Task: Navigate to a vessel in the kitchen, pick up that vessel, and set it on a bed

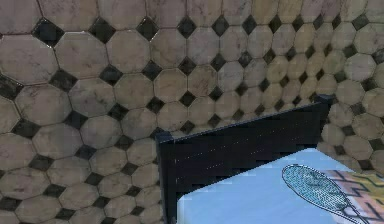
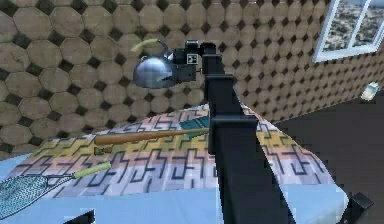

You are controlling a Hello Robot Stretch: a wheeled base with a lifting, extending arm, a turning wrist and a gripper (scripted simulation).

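Note:
A rounded silvery kettle (image 2: 153, 72) with a thin yellowish handle hangs at the far end of my gripper (image 2: 172, 62), clear of every surface, so the gripper holds it. The dark arm (image 2: 235, 140) rises over the bed (image 2: 150, 165), which has a colourful patterned cover. The kettle is in front of the tiled wall, above the bed's far side. The same bed (image 1: 345, 205) shows in the forward view's lower right, in front of its dark end board (image 1: 240, 150).
A wooden baseball bat (image 2: 150, 136) and a tennis racket (image 2: 40, 185) lie on the bed; the racket (image 1: 312, 186) shows again in the forward view. Stone-patterned walls (image 1: 120, 90) close in ahead. A window (image 2: 352, 25) is at upper right, above dark floor (image 2: 340, 125).

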